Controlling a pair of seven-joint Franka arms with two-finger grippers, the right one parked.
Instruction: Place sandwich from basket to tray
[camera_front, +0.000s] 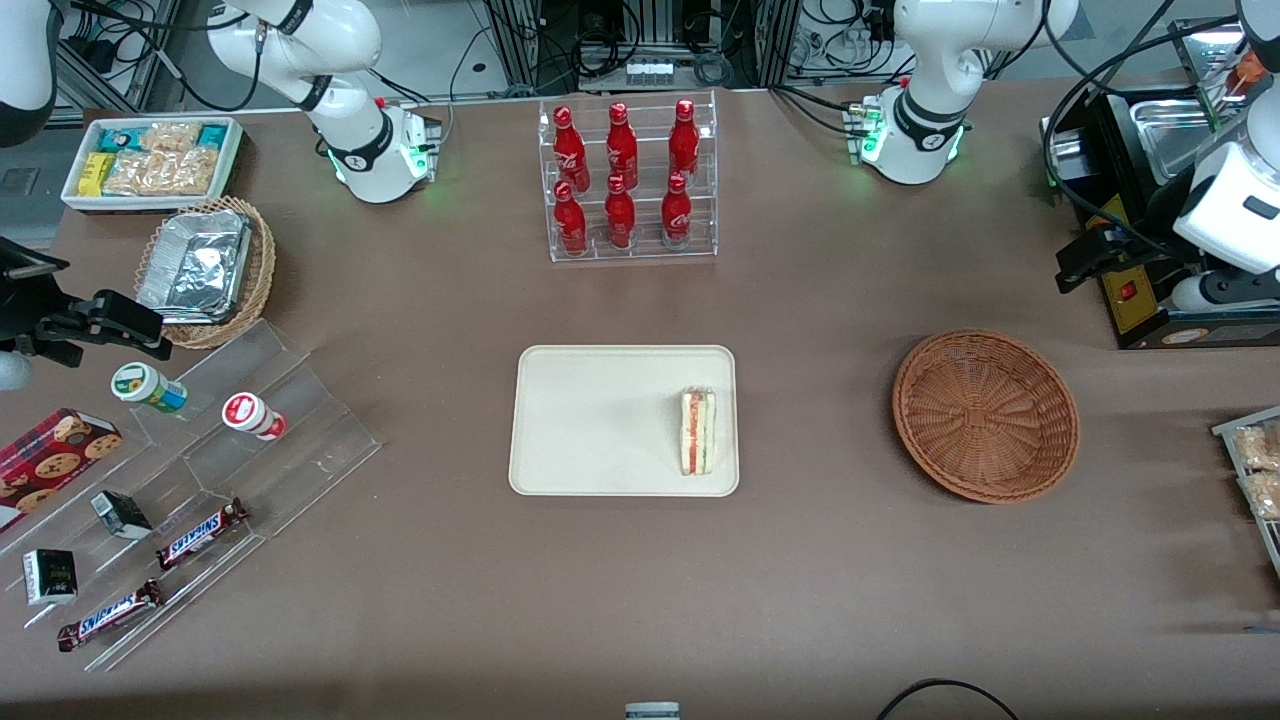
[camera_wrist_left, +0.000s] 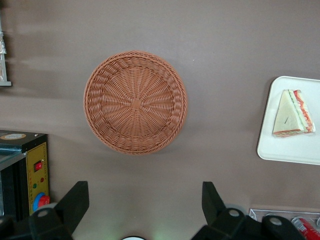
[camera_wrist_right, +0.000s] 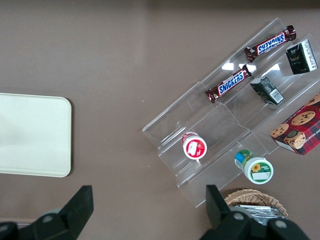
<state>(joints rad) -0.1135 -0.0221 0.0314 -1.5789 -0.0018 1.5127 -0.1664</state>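
On the tabletop (camera_front: 640, 600), the tray (camera_front: 600, 420) carries the sandwich (camera_front: 698, 431) near its 3 o'clock edge, long axis running 12 to 6. The basket (camera_front: 985, 415) lies empty. My pincer (camera_wrist_left: 142, 210) hangs above it, wide open, holding nothing; I judge the task done.

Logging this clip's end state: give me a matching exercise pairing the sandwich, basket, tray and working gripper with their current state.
Things:
1. sandwich
2. basket
3. tray
4. gripper

States:
A. holds nothing, toward the working arm's end of the table
B. open, hanging above the table beside the basket
C. lying on the tray, near its edge
D. bears the sandwich, mid-table

Pairs: 1-C, 2-A, 3-D, 4-B
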